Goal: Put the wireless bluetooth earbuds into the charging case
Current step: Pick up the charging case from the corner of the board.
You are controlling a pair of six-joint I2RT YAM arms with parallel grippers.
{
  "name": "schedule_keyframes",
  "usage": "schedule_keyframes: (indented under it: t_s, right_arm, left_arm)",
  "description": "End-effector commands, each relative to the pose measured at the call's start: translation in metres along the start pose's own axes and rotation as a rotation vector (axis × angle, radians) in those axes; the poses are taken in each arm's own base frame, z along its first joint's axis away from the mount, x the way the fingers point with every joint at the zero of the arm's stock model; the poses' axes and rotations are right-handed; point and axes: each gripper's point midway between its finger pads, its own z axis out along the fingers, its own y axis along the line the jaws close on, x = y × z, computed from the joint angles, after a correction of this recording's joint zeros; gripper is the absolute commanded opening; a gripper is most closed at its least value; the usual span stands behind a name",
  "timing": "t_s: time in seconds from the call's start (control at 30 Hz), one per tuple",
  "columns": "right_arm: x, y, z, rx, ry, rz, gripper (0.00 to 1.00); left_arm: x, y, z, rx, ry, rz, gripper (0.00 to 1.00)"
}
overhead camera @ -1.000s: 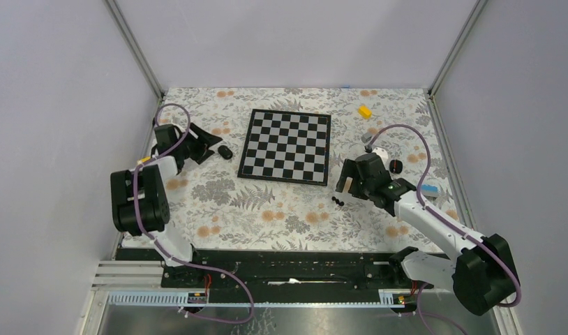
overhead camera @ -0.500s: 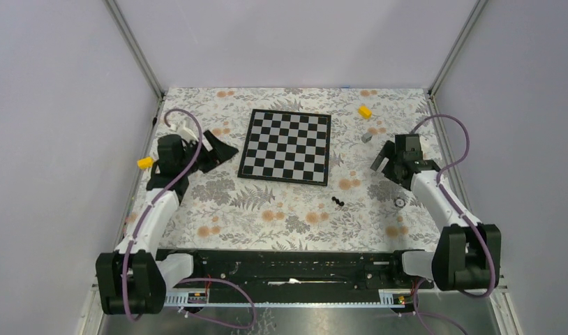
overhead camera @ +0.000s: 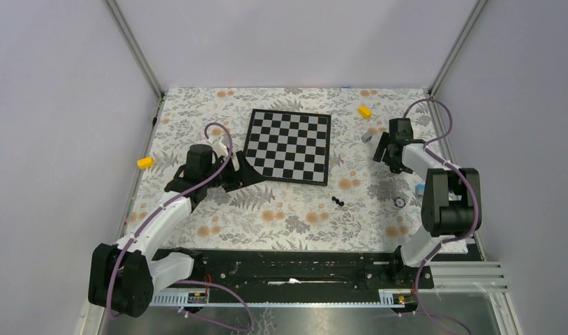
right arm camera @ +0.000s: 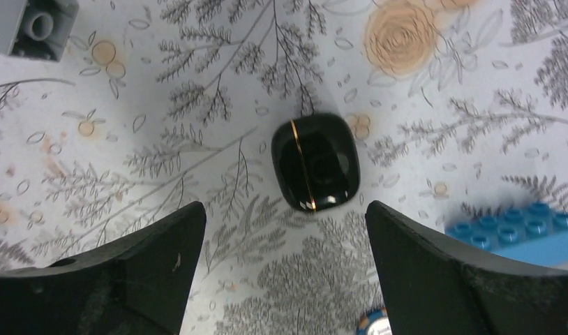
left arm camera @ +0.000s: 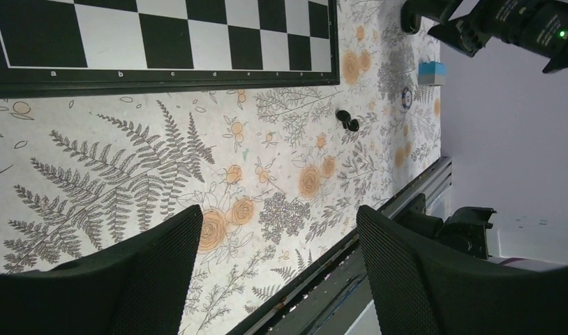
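Two tiny black earbuds (overhead camera: 337,202) lie side by side on the flowered cloth, near the chessboard's front right corner. In the left wrist view the earbuds (left arm camera: 347,120) sit far ahead of my open, empty left gripper (left arm camera: 278,216). That left gripper (overhead camera: 250,171) hovers by the board's near left corner. The charging case (right arm camera: 316,162), a glossy black pebble with a thin gold seam, lies closed on the cloth. My right gripper (right arm camera: 285,209) hangs open above it, fingers either side and apart from it. From above, the right gripper (overhead camera: 391,159) covers the case.
The chessboard (overhead camera: 287,146) fills the middle back. A grey cube (overhead camera: 367,137) and a yellow block (overhead camera: 365,111) lie behind the right gripper. A blue brick (right arm camera: 525,230) and a silvery ring (overhead camera: 400,202) lie close to the case. Another yellow block (overhead camera: 146,162) sits far left.
The left gripper swung from just left of the board to the board's near left corner. The right gripper left the earbuds and went back right over the case.
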Motion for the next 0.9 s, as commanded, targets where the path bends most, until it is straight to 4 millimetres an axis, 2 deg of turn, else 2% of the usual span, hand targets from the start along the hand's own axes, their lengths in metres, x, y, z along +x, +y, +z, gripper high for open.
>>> schedule_keyframes:
  t_s: [0.0, 0.17, 0.23, 0.33, 0.37, 0.47, 0.67, 0.8, 0.87]
  right_arm:
    - [-0.033, -0.014, 0.022, 0.077, -0.051, -0.050, 0.91]
    - [-0.032, -0.024, 0.046, 0.079, 0.014, -0.044, 0.92]
    - [-0.031, -0.022, 0.051, 0.047, 0.035, -0.031, 0.86]
    - [-0.025, -0.014, 0.053, -0.003, 0.061, -0.021, 0.68]
    - [-0.023, -0.014, 0.053, -0.004, 0.065, -0.019, 0.66]
    - [-0.016, -0.014, 0.052, -0.012, 0.080, -0.025, 0.61]
    - [-0.014, -0.009, 0.042, -0.042, 0.069, 0.033, 0.40]
    - [-0.012, -0.007, 0.028, -0.081, 0.040, 0.057, 0.38]
    - [-0.010, -0.005, 0.021, -0.106, 0.027, 0.073, 0.35]
  left_arm:
    - [-0.011, -0.013, -0.001, 0.029, -0.017, 0.029, 0.85]
    - [-0.010, -0.011, -0.002, 0.017, -0.026, 0.007, 0.89]
    - [-0.010, -0.010, -0.002, 0.011, -0.030, -0.004, 0.89]
    - [-0.011, -0.011, -0.001, 0.009, -0.028, -0.013, 0.89]
    - [-0.012, -0.012, 0.000, 0.010, -0.027, -0.009, 0.89]
    - [-0.015, -0.014, 0.000, -0.018, -0.034, 0.028, 0.90]
    - [-0.025, -0.014, -0.003, -0.039, -0.081, 0.050, 0.99]
    - [-0.027, -0.012, 0.002, -0.048, -0.085, 0.022, 0.99]
    - [-0.029, -0.019, 0.003, -0.050, -0.067, 0.020, 0.99]
